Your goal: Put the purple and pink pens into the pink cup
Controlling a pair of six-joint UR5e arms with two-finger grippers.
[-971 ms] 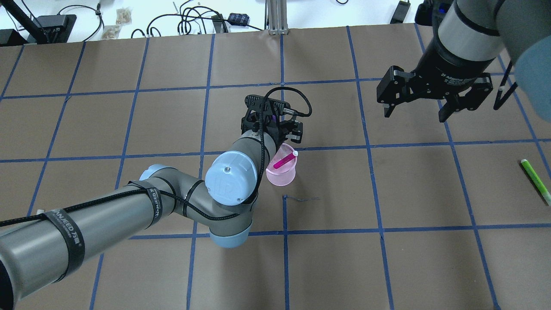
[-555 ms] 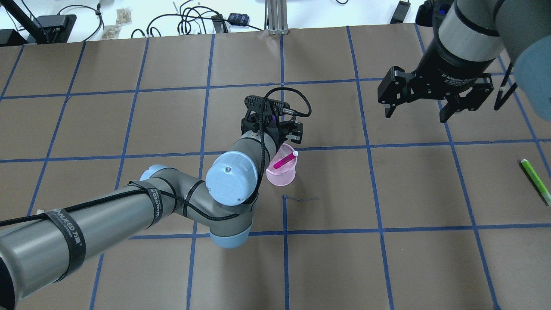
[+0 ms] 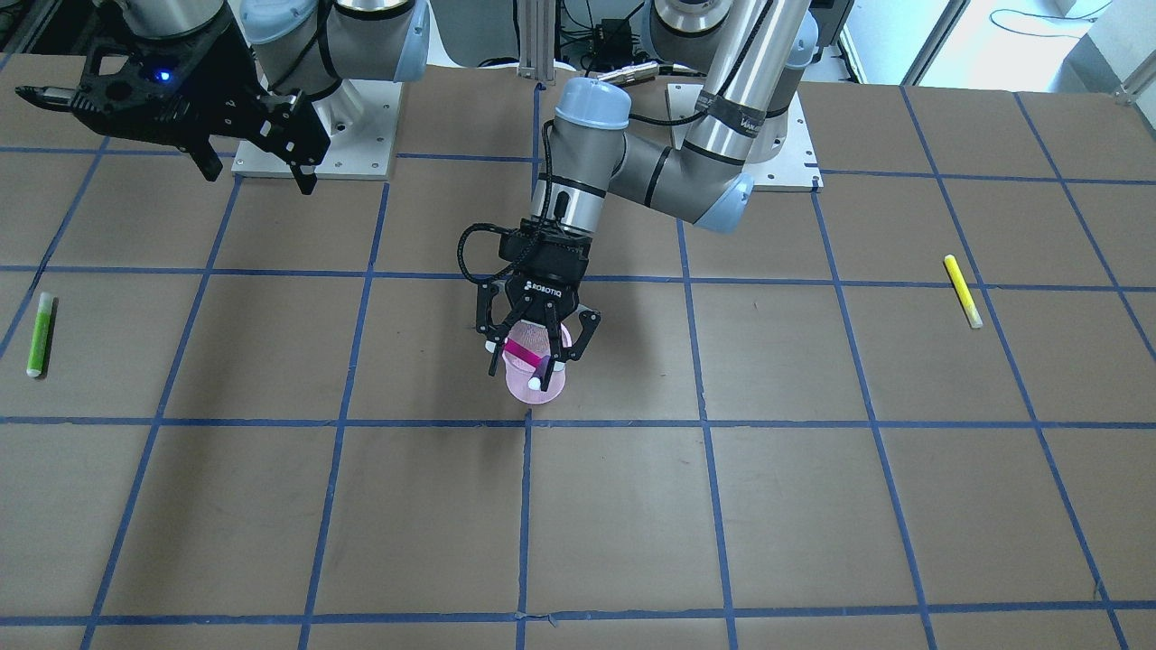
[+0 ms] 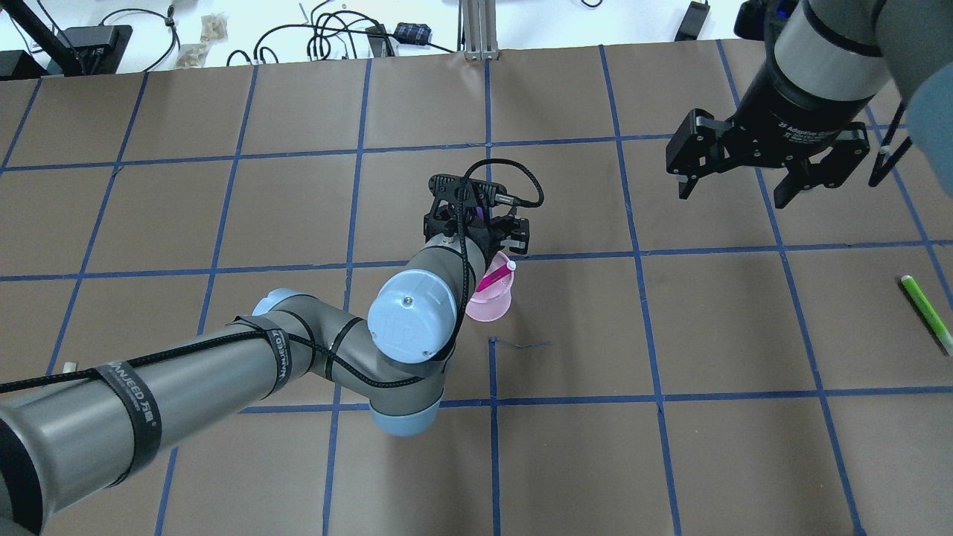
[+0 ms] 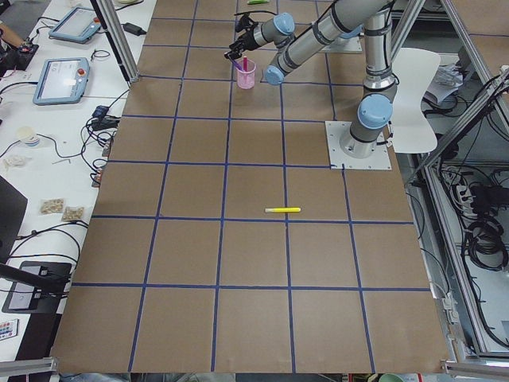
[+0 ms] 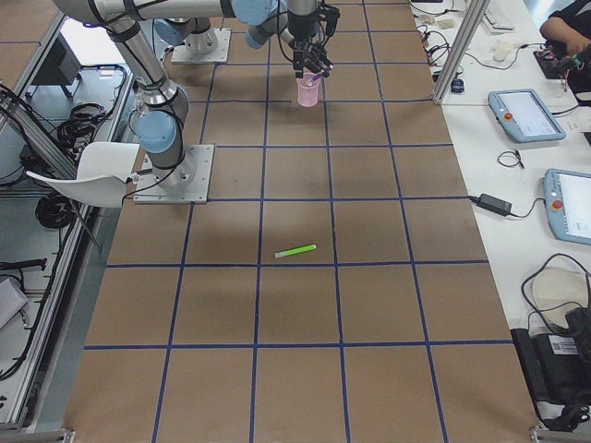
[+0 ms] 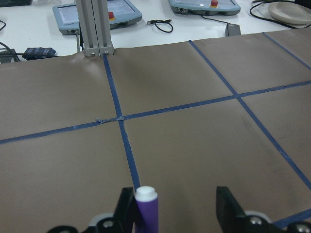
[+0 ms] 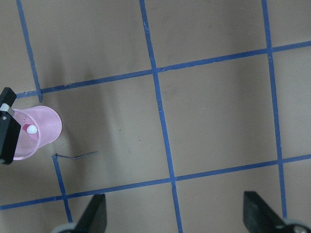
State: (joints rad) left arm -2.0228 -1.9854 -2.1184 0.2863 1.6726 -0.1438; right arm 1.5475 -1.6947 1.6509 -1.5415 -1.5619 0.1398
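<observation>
The pink mesh cup (image 3: 539, 391) stands upright near the table's middle, and also shows in the overhead view (image 4: 491, 305) and the right wrist view (image 8: 43, 127). A pink pen (image 3: 521, 352) leans inside it, white cap up (image 4: 494, 277). My left gripper (image 3: 533, 363) hangs directly over the cup, jaws partly open. The purple pen (image 7: 146, 209), white-capped, slants white end down beside the left finger (image 7: 125, 208), not clamped. Its upper part is hidden. My right gripper (image 4: 744, 192) is open and empty, well off to the cup's right, above the table.
A green pen (image 4: 925, 311) lies near the table's right edge. A yellow pen (image 3: 963, 291) lies on the robot's left side. An aluminium post (image 4: 476, 30) and cables stand along the far edge.
My left arm and gripper have shifted slightly right and nearer over the cup. My right gripper has drifted a little to the right. The cup and pink pen have not moved.
</observation>
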